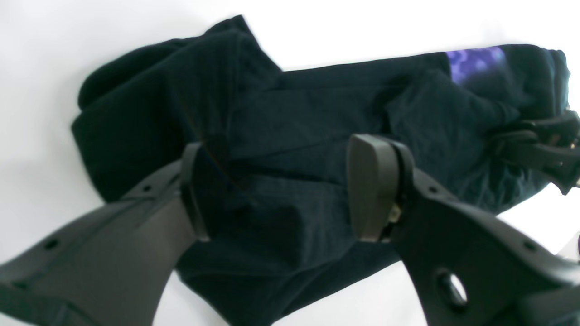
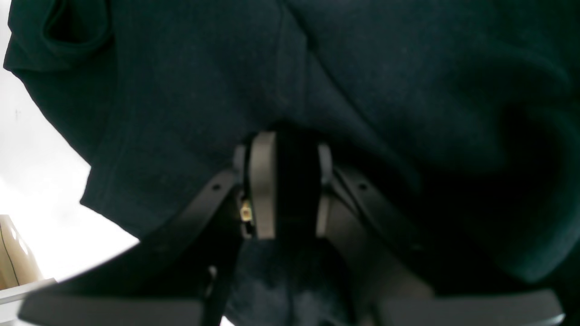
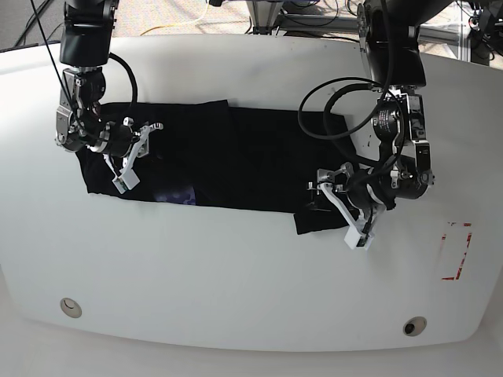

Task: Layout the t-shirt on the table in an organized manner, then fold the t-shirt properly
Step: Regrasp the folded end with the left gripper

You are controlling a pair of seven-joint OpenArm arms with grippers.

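Observation:
The black t-shirt (image 3: 236,157) lies crumpled in a long band across the white table (image 3: 251,298), with a purple print (image 3: 174,195) at its front left edge. My right gripper (image 3: 130,153) is at the shirt's left end. In the right wrist view my right gripper (image 2: 293,181) is shut on a fold of the t-shirt (image 2: 362,68). My left gripper (image 3: 335,210) is at the shirt's right end. In the left wrist view my left gripper (image 1: 283,185) is part open, with the t-shirt (image 1: 308,113) under and between its fingers and the print (image 1: 476,61) beyond.
A red-outlined rectangle mark (image 3: 457,251) is at the table's right side. Two round metal fittings (image 3: 71,306) (image 3: 414,324) sit near the front edge. Cables hang from both arms above the shirt. Bare tabletop (image 1: 45,45) surrounds the cloth.

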